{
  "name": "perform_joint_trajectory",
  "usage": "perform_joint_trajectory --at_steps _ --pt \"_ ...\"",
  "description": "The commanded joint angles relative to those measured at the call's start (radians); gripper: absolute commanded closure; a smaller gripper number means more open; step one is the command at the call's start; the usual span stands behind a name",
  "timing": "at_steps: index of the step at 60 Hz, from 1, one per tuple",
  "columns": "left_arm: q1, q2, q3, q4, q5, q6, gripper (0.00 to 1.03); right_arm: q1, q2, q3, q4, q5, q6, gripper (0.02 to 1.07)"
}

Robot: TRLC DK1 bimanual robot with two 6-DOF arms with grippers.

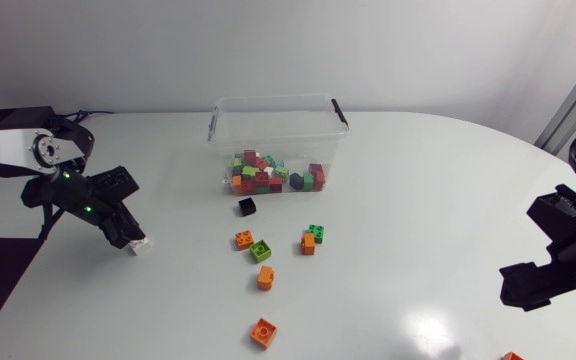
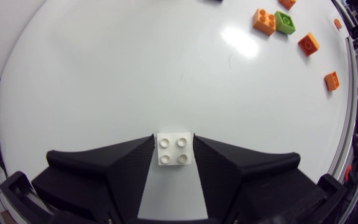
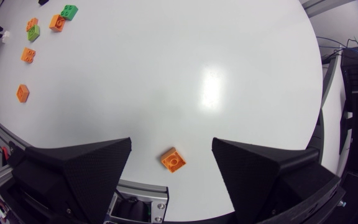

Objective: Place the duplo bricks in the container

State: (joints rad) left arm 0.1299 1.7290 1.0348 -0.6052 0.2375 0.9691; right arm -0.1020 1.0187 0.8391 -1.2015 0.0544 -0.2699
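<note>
— How many loose bricks lie outside the container [image 1: 278, 108]?

— You have nine, operator: five orange bricks [image 1: 265, 278], two green bricks [image 1: 260, 251], one black brick [image 1: 247, 206] nearest the container, and one white brick [image 1: 141, 246] well apart from it.

— And inside the container?

— One heap [image 1: 273, 172] of red, green and orange bricks, too crowded for you to count. There is just the one container.

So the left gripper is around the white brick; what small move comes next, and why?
Probably lift the white brick clear of the table: both fingers of the left gripper touch its sides, so it looks gripped, and the container stands some way off across the table.
</note>
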Motion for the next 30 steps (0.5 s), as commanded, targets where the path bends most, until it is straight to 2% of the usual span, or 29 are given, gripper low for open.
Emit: perform_joint_trajectory --at_steps 1,9,17,24,30 --pt "0.007 -0.060 -0.015 -0.018 0.046 0.025 0.60 -0.031 0.038 -0.008 -0.013 0.010 0.000 0.13" --pt "0.028 -0.075 0.008 -0.018 0.135 0.028 0.60 -0.056 0.101 -0.032 -0.009 0.010 -0.003 0.13" --pt "0.031 -0.072 0.028 -0.018 0.183 0.028 0.60 -0.056 0.142 -0.058 -0.009 0.045 -0.023 0.13" --pt "0.027 -0.072 0.031 -0.018 0.218 0.028 0.60 -0.051 0.170 -0.106 0.023 0.098 -0.112 0.13" --pt "0.024 -0.066 0.028 -0.016 0.235 0.029 0.60 -0.048 0.182 -0.170 0.099 0.136 -0.242 0.13"
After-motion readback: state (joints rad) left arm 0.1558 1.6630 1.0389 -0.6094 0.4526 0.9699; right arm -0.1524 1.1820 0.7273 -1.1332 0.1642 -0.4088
